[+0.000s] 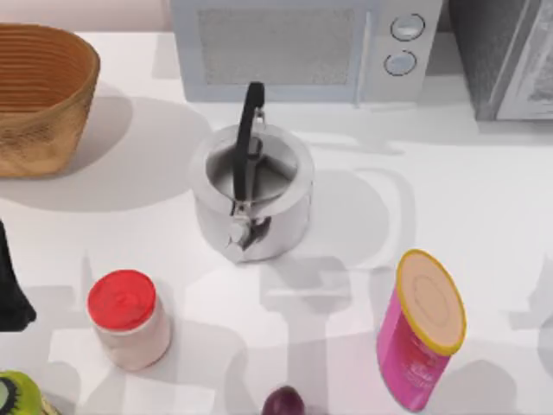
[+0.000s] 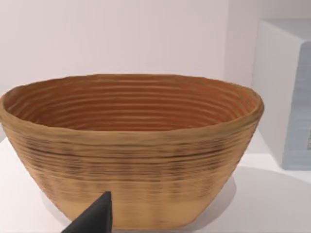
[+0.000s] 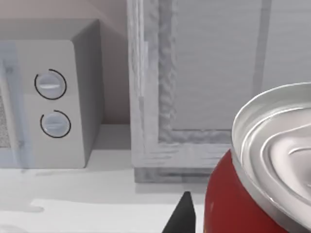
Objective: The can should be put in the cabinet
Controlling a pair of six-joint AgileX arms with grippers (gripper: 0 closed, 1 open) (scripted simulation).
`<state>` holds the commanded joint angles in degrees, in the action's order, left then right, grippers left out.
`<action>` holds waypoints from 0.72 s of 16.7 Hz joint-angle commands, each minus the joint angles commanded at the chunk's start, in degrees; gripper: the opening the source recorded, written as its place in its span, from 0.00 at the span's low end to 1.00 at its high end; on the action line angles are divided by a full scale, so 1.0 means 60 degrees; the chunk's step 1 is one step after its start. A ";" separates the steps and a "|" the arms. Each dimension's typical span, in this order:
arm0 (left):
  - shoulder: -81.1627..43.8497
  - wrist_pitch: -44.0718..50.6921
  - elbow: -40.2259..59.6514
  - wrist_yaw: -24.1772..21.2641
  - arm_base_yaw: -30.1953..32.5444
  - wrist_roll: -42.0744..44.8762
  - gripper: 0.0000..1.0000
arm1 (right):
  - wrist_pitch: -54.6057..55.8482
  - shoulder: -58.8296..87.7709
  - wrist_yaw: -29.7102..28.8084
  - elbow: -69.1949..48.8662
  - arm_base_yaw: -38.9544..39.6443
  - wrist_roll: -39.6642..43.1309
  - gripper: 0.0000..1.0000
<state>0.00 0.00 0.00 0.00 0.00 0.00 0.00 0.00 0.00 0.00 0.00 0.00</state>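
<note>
Top view: the cabinet [image 1: 505, 60] stands at two o'clock, just beside the microwave [image 1: 302, 47]; the kettle [image 1: 251, 194] sits mid-table. The left arm [image 1: 13, 290] is parked at nine o'clock.

Left wrist view: a fingertip [image 2: 95, 218] points toward the wicker basket [image 2: 131, 145]; its grip cannot be told.

Right wrist view: the can [image 3: 262, 179] looms close beside a dark fingertip [image 3: 183, 216], facing the cabinet's closed door [image 3: 223, 73]; whether it is gripped cannot be told.

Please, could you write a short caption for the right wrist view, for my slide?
Red can close to the right wrist camera, facing the closed cabinet beside the microwave.
</note>
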 joint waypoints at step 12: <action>0.0000 0.0000 0.0000 0.0000 0.0000 0.0000 1.00 | -0.1266 0.4156 -0.0603 -0.5423 0.0620 -0.0024 0.00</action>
<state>0.00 0.00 0.00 0.00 0.00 0.00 -7.59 24.94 -3.61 -32.53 3.72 -0.14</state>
